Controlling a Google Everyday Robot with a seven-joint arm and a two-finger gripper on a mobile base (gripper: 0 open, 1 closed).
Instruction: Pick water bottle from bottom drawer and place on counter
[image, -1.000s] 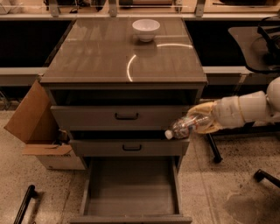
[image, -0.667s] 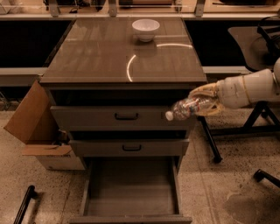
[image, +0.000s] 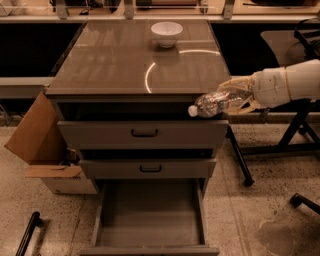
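- Camera view: my pincer (image: 239, 97) is clenched on the water bottle (image: 212, 104), in the air just off the counter's (image: 120, 70) front right corner.
- The bottle lies sideways, white cap pointing left; how high it is against the top, I cannot tell.
- The bottom drawer (image: 150, 215) sits open underneath.
- I think I must go up and left. There is lots of room before the white bowl (image: 166, 33).

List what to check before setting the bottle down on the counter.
1. Grip: the gripper, right of the cabinet, is shut on the water bottle: ok.
2. Bottle out of the bottom drawer: ok.
3. Bottle over the counter: not ok, it is off the front right corner.
4. Height above the counter edge: cannot tell.
5. Bottle upright: not ok, it lies sideways, cap to the left.
6. Landing spot away from the white bowl: ok, the bowl sits at the rear.
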